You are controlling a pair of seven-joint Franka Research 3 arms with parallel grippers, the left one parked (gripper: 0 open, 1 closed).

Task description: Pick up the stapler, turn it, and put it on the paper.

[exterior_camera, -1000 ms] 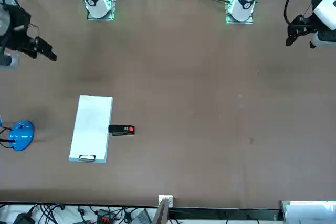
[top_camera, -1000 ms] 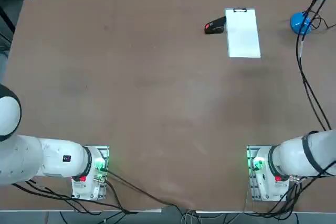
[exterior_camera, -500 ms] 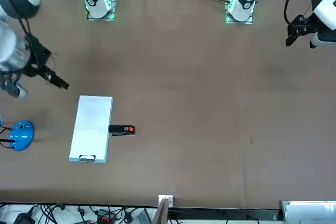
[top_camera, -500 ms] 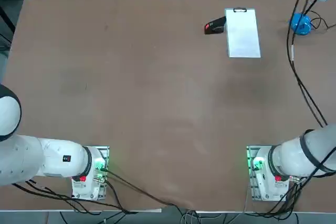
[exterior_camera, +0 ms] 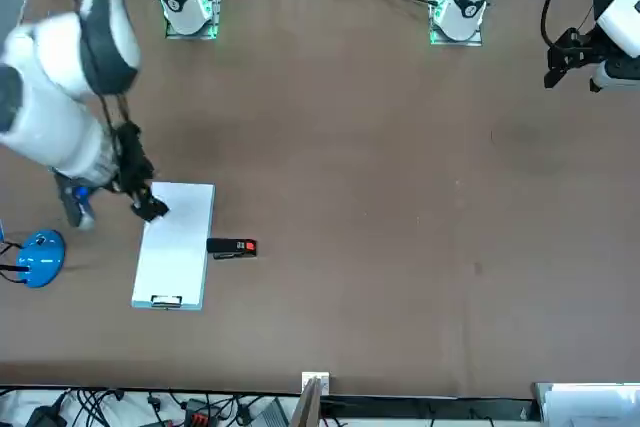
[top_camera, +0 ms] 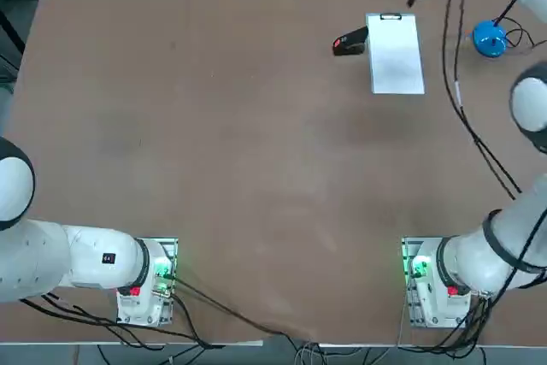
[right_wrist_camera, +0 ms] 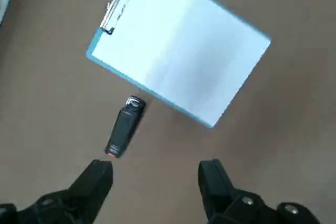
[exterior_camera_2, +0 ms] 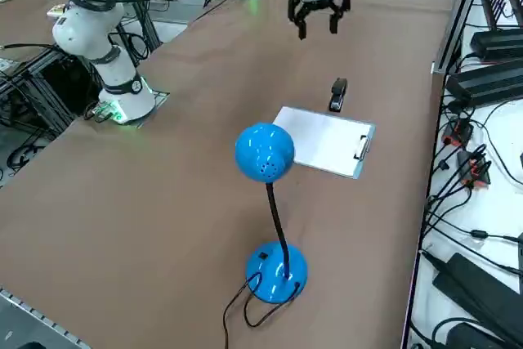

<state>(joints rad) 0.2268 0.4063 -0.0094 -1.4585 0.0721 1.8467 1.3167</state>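
The table (top_camera: 256,143) is bare brown board from the arm bases out to its far side, where the task's things lie. Taking the top view as a clock face centred on the table, the paper (top_camera: 396,53) lies toward one o'clock, a white sheet on a blue-edged backing with its dark metal clip (top_camera: 390,16) at the far short edge. The stapler (top_camera: 349,42) lies flat on the table just beside the paper's long edge, at the paper's nine o'clock, its red-orange mark at the end away from the sheet; whether it touches the sheet cannot be told. Off to three o'clock of the paper stands a blue desk lamp (top_camera: 490,38). The right gripper (exterior_camera_2: 315,16) hangs in the air above the table, well clear of the stapler and paper, its two fingers (right_wrist_camera: 97,179) spread wide apart with nothing between them.
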